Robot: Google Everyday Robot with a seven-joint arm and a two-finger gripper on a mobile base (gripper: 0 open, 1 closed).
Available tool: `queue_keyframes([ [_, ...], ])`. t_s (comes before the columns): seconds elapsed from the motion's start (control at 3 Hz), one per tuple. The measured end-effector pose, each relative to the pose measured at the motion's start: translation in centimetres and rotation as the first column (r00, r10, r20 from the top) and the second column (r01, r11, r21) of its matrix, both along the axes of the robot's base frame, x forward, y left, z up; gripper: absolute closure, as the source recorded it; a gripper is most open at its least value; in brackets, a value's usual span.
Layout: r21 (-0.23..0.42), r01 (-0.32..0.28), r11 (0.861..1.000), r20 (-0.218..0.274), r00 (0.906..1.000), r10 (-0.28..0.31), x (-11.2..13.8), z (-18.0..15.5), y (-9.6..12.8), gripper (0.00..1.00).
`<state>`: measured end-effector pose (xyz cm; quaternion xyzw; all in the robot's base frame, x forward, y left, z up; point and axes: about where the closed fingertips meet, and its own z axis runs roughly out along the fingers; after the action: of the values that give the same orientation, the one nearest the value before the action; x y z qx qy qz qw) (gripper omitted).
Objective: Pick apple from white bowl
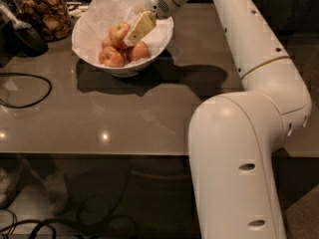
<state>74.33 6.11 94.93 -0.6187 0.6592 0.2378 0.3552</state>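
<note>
Reaching down into the white bowl (162,39), your gripper (132,36) sits w/ its tip against the apple (118,32), which lies just left of it, atop the other apples (112,57). Can't tell if the grip's spread or clamped. Cookie jar (42,11) is well left, on the table (124,113).

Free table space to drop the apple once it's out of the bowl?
Bare: table front, between cable loop and arm; also right of white bowl. Crowded: back-left by cookie jar. Gripper is in the bowl against the apple.
</note>
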Motion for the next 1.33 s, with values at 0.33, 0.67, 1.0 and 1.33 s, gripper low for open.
queue_keyframes([
  [0.33, -0.007, -0.008, 1.000, -0.015, 0.9999, 0.008, 0.3, -0.8, 0.5, 0.21],
  [0.67, -0.011, -0.019, 1.000, -0.024, 0.9995, 0.019, 0.6, -1.2, 1.1, 0.20],
  [1.0, -0.014, -0.033, 0.999, -0.029, 0.9990, 0.032, 0.6, -1.5, 1.8, 0.21],
  [1.33, -0.015, -0.040, 0.999, -0.032, 0.9987, 0.039, 0.7, -1.6, 2.2, 0.22],
])
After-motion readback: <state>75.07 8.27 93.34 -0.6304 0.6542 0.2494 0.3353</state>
